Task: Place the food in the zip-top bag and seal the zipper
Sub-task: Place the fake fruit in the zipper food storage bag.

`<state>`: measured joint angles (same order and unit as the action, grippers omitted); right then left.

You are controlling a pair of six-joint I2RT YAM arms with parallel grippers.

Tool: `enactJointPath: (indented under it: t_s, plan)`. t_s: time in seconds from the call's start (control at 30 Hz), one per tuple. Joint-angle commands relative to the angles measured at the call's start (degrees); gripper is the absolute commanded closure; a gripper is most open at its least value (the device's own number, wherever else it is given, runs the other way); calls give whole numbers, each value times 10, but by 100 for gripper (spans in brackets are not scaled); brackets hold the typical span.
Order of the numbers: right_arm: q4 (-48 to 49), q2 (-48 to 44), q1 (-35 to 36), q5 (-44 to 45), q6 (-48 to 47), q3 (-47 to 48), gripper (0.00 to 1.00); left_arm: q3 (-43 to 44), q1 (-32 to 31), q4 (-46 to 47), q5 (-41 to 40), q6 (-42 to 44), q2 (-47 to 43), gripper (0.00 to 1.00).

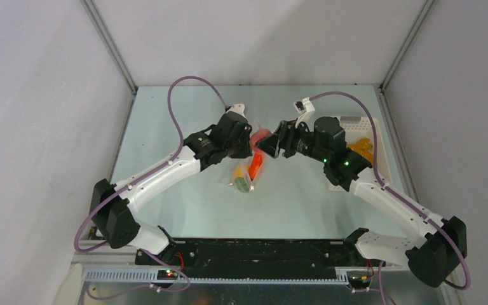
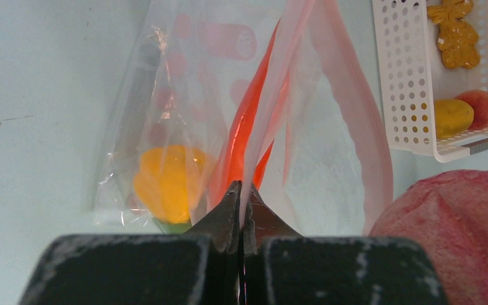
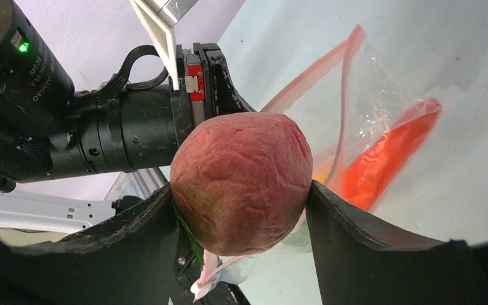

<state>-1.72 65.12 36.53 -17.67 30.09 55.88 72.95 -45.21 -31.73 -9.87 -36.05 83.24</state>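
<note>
You're pinching the rim of the zip-top bag (image 2: 171, 89) with your left claw (image 2: 241, 206) clamped tight, while your right claw (image 3: 241, 203) is gripping a reddish fruit (image 3: 241, 162) just beside the bag's open mouth.

Pale green table (image 1: 292, 203), pretty plain. Clear pink-dotted zip-top bag (image 1: 241, 173) around the middle, lower end resting on the surface. White slotted basket (image 1: 358, 124) tucked along the right edge, toward the far corner.
</note>
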Motion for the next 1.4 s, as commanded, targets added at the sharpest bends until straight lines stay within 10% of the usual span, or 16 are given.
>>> enactJointPath:
  t_s: [0.0,0.97,1.37]
  plan:
    - [-8,17,11,50,9,44,76,0,-4,17,8,-7,-16,100]
    - [-457,203,151,385,-163,294,64,20,-5,20,5,-1,-50,100]
    - [-450,179,165,372,-184,317,11,15,-5,22,4,-2,-50,100]
